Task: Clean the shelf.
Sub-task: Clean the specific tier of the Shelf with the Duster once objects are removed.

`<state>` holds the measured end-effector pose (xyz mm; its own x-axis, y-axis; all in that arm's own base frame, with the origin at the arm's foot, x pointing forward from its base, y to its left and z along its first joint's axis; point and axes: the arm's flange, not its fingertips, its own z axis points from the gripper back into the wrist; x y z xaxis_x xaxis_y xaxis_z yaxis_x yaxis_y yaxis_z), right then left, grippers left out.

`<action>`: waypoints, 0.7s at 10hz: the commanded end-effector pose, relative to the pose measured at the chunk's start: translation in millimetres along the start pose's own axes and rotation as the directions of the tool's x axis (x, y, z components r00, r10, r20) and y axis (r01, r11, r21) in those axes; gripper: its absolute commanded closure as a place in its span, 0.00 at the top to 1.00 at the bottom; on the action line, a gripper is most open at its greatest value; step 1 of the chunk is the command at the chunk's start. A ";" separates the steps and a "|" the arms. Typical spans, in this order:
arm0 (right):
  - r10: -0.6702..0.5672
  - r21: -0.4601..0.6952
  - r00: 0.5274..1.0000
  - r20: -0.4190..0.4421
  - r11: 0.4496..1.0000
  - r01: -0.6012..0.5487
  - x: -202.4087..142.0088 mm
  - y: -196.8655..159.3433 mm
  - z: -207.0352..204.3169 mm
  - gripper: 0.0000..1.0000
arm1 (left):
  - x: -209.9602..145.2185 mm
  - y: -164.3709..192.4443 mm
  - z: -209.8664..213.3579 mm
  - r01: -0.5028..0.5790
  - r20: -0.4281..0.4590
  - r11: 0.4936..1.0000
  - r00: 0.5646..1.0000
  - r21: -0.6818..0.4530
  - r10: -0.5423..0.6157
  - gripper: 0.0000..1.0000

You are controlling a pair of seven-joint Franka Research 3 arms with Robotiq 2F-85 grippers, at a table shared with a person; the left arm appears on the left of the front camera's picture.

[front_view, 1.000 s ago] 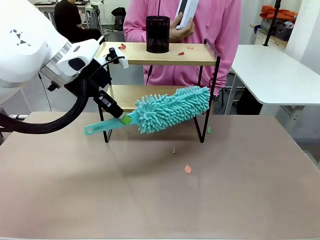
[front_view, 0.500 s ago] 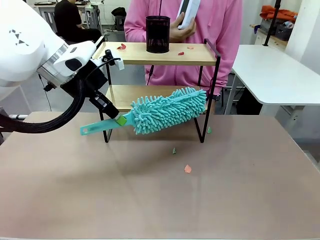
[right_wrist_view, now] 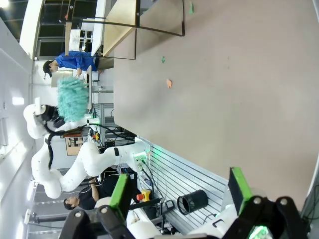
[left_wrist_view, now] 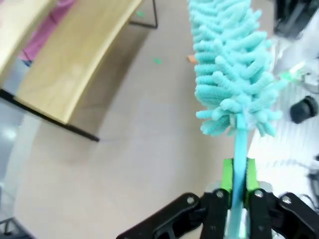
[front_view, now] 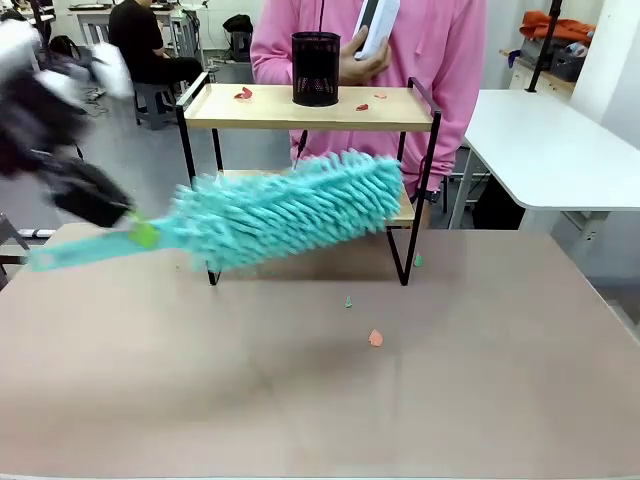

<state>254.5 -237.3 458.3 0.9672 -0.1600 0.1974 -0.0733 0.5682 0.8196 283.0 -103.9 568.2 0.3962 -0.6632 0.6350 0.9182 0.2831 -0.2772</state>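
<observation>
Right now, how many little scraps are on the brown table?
3: one green scrap by the shelf's right leg, a second green scrap nearer the camera, an orange scrap nearest. The duster could hide more.

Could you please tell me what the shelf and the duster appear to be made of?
The shelf: light wooden-looking boards, matte with faint grain, on a thin black frame, likely painted metal. The duster: teal chenille-like fabric tufts, probably microfibre, on a smooth teal handle, likely plastic.

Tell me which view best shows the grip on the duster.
Left wrist view: the left gripper clamps the teal duster by its handle between green pads, close and sharp. The front view shows that gripper motion-blurred; the right wrist view shows the duster small and distant.
</observation>
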 end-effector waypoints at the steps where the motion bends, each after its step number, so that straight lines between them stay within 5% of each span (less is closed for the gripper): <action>1: 0.025 0.000 1.000 -0.004 1.000 -0.025 -0.2 0.5 3.3 1.00 | -45.2 -15.4 71.3 -0.033 0.173 0.998 0.985 0.054 0.023 0.05; 2: 0.025 0.000 1.000 -0.004 1.000 -0.025 -0.2 0.5 3.3 1.00 | -65.1 -14.3 103.2 -0.142 0.288 0.979 0.953 0.148 0.094 0.05; 3: 0.025 0.000 1.000 -0.004 1.000 -0.025 -0.2 0.5 3.3 1.00 | -90.2 -2.2 137.2 -0.352 0.438 0.893 0.875 0.279 0.208 0.05; 4: 0.025 0.000 1.000 -0.004 1.000 -0.025 -0.2 0.5 3.3 1.00 | -107.4 5.6 154.4 -0.465 0.506 0.840 0.815 0.278 0.284 0.05; 5: 0.025 0.000 1.000 -0.004 1.000 -0.025 -0.2 0.5 3.3 1.00 | -129.9 17.9 166.3 -0.637 0.589 0.704 0.712 0.314 0.382 0.05; 7: 0.025 0.000 1.000 -0.004 1.000 -0.025 -0.2 0.5 3.3 1.00 | -162.3 40.4 168.0 -0.768 0.660 0.579 0.588 0.274 0.467 0.05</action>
<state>254.3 -237.5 458.4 0.9671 -0.1605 0.1975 -0.0730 0.5686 0.8194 245.9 150.6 584.9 0.6588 0.0844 0.7476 0.3359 0.8561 -0.3927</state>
